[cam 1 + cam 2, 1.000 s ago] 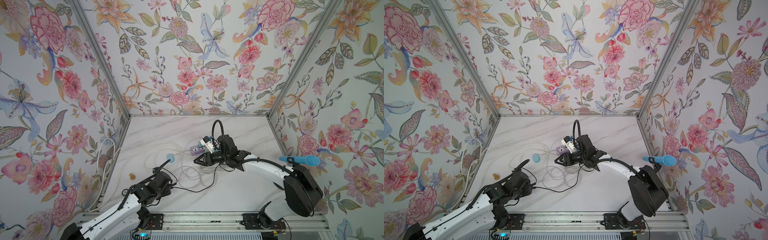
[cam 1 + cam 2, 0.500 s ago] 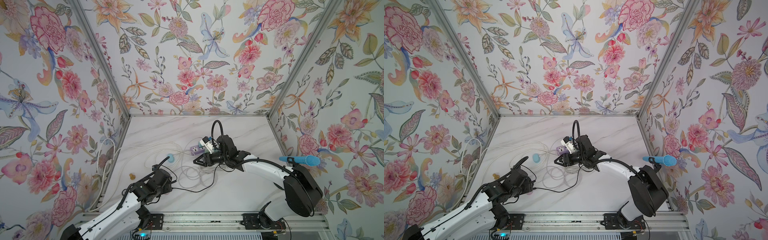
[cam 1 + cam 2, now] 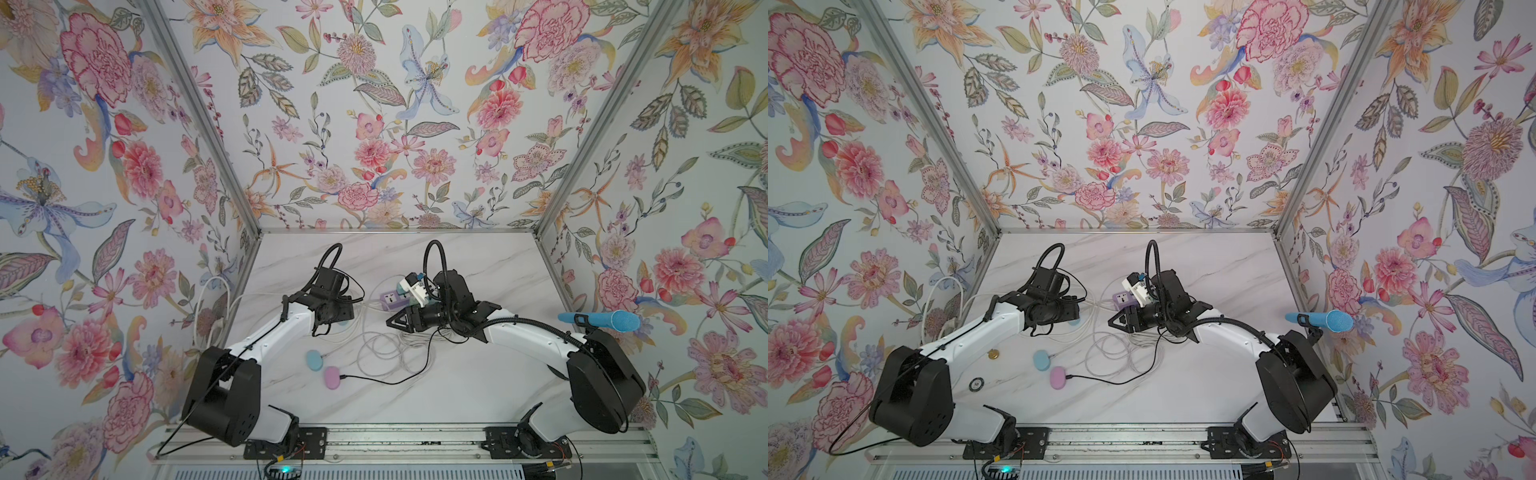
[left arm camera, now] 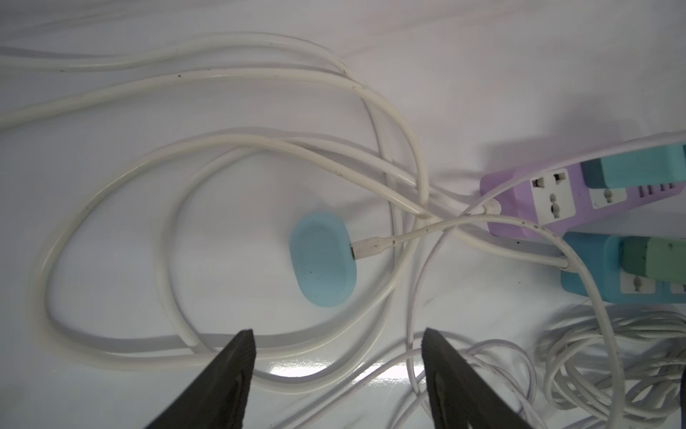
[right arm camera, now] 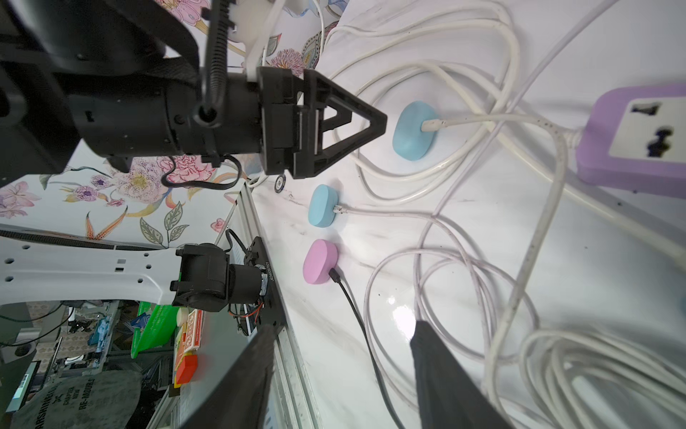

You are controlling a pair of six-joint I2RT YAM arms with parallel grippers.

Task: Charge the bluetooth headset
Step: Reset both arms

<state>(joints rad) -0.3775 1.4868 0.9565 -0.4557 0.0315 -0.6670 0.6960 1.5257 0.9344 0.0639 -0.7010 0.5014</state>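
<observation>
Both top views look from high above my base at 6 o'clock down the whole surface [image 3: 478, 266]. My left wrist camera peers close, straight down past my left fingers [image 4: 230, 375]; the right skims low toward 9 o'clock. Both wrists share the blue case [image 4: 322, 258].

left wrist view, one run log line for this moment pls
blue case: white cable plugged in | left gripper: open, empty, near case | right gripper: open, empty
</observation>
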